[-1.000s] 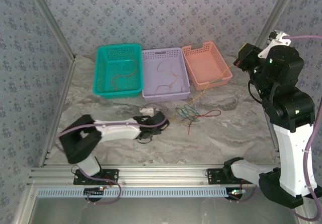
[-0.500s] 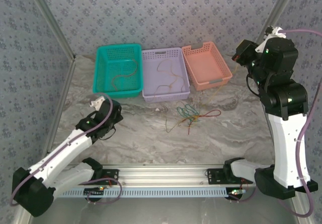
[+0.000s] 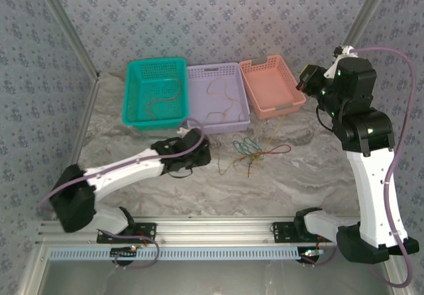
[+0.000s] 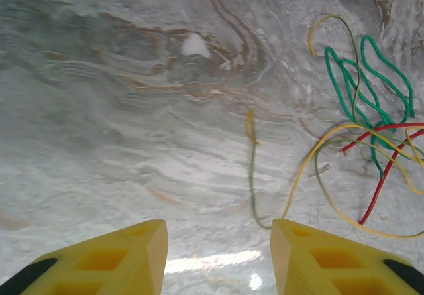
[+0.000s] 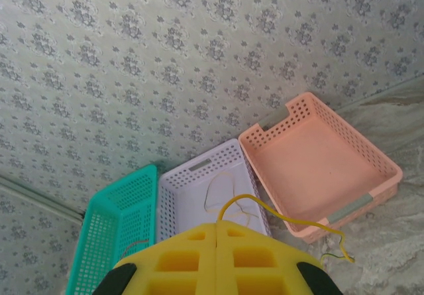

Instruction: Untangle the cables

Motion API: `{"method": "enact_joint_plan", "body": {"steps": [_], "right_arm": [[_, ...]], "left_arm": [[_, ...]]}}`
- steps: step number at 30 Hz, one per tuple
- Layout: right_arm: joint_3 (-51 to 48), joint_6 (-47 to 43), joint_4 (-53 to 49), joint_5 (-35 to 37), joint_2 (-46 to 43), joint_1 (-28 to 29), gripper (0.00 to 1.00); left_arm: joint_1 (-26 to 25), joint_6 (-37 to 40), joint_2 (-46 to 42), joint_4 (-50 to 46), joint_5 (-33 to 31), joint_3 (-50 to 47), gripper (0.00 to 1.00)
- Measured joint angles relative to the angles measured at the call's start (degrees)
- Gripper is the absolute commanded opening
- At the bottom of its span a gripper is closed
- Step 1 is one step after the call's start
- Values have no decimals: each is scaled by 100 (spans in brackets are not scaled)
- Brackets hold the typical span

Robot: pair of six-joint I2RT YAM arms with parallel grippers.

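The cables (image 3: 252,150) are clumped on the marble table (image 3: 298,176), at 3 o'clock from the left gripper (image 4: 218,235), whose jaws are spread over bare marble. 1 yellow cable (image 5: 291,221) is pinched between the pressed-together jaws of the right gripper (image 5: 217,232), at 3 o'clock of the pink basket (image 3: 268,83).

Left gripper (image 4: 218,242), yellow-fingered and drawn back to the left side half a second ago, has swung out again across the grey marbled table (image 3: 278,182) and now sits just beside the loose clump of thin green, red and yellow cables (image 3: 255,150); its jaws, shut before, have parted. The black-and-white right arm has leaned leftward, carrying the right gripper (image 5: 216,232), pinched on a thin yellow cable (image 5: 291,221), closer to the perforated peach plastic basket (image 3: 271,86)
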Motion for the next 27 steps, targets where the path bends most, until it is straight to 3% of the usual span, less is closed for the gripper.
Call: {"method": "enact_joint_plan", "body": {"steps": [6,20,22,26,27], "right_arm": [[-153,20,72,-44,-192,0,0],[-509,63,214,-105,-321,-2,0],[-560,66,225,-105,-328,-11,0],[-612,66,254,-105,-350,-31,0],[-621,66,254,-105,-361,-39,0]], "left_arm": [[-348,-317,1222,-20,-389,802,47],[55,-398,2295,616,-98,1001,39],[55,-404,2350,728,-52,1029,33],[72,-415,2420,828,13,1043,3],[92,-402,2424,844,20,1043,0]]}}
